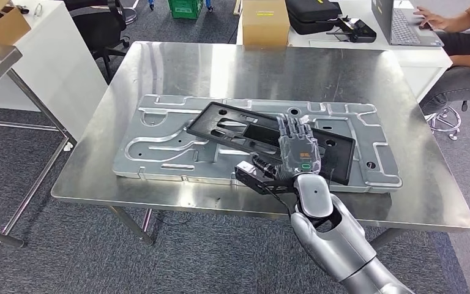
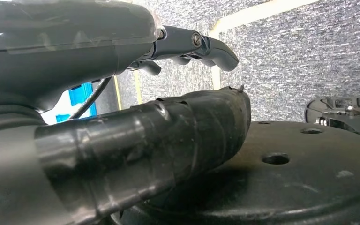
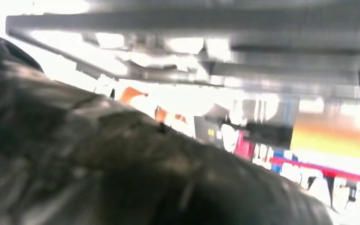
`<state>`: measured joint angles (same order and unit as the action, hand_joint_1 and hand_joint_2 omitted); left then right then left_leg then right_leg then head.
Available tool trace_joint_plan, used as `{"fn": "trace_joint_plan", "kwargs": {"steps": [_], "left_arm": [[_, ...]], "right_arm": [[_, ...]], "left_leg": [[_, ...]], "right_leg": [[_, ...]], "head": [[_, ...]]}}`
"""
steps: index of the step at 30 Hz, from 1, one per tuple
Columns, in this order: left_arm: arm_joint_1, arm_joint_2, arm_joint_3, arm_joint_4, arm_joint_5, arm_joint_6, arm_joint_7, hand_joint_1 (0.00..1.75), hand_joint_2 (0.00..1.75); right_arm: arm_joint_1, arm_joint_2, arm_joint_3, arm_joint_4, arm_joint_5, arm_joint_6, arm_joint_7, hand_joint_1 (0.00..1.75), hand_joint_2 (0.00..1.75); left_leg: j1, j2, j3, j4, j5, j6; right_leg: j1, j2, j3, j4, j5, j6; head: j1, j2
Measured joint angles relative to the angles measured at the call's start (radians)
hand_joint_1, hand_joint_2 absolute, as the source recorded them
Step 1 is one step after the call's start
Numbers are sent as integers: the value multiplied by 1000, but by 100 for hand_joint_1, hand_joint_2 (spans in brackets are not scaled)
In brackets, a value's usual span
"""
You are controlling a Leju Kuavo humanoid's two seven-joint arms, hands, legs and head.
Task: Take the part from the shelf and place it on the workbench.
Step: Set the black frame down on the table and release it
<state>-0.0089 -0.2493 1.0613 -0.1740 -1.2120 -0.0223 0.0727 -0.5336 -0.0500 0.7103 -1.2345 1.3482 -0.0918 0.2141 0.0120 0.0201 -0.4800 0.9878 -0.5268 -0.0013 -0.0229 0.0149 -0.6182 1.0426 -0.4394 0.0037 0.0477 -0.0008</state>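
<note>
Fingers (image 1: 295, 130) of my right hand (image 1: 298, 150) are stretched out pretty flat over the top of the flat black plastic panel with rectangular cutouts (image 1: 245, 131), palm down across its near right end, so it looks more like pressing or resting on it than a proper wrap-around hold. Honestly I can't tell from the head view whether the thumb is hooked under the edge or not, and the right wrist view is just blur. The panel itself is already down on the stainless steel workbench (image 1: 428, 196), lying at a slant on top of the big pale grey stamped metal sheet with raised ribs (image 1: 159, 144), far left corner toward the sheet's middle, right end under my hand. So placing looks basically done to me, what's left is moving the hand away cleanly. My read on handling: it looks thin, light and a bit flexy, being mostly frame around holes, so it would probably sag if lifted from one end. The surface looks smooth, and plastic on metal should slide easily, so dragging the hand off sideways could skate it across the sheet. If I had to regrip, I'd go for a long edge or one of the cutout bars near the middle, not a corner. My left hand (image 2: 122, 108) hangs by the floor, fingers open with nothing in them as far as I can see.
</note>
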Motion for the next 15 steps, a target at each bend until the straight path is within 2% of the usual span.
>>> {"fn": "trace_joint_plan", "kwargs": {"steps": [5, 11, 15], "left_arm": [[0, -6, 3, 0, -4, 11, 16, 0, 0], [1, -11, 3, 0, -18, 23, 38, 0, 0], [0, -10, 3, 0, -27, 26, 36, 0, 0]], "right_arm": [[47, 0, 0, -140, 32, -59, -13, 0, 0], [190, 6, 44, -370, 72, -55, -11, 0, 0], [240, -11, 92, -449, 38, -94, -25, 0, 0]], "left_leg": [[0, -2, -1, 1, -1, 1], [-2, -7, -3, 4, -3, 5], [-4, -7, -7, 12, -7, 11]], "right_leg": [[-1, -2, 0, -1, 0, 0], [-4, -6, 1, -2, -1, 3], [-6, -6, 1, -3, 0, 11]], "head": [[0, 0], [0, 0], [0, 0]]}}
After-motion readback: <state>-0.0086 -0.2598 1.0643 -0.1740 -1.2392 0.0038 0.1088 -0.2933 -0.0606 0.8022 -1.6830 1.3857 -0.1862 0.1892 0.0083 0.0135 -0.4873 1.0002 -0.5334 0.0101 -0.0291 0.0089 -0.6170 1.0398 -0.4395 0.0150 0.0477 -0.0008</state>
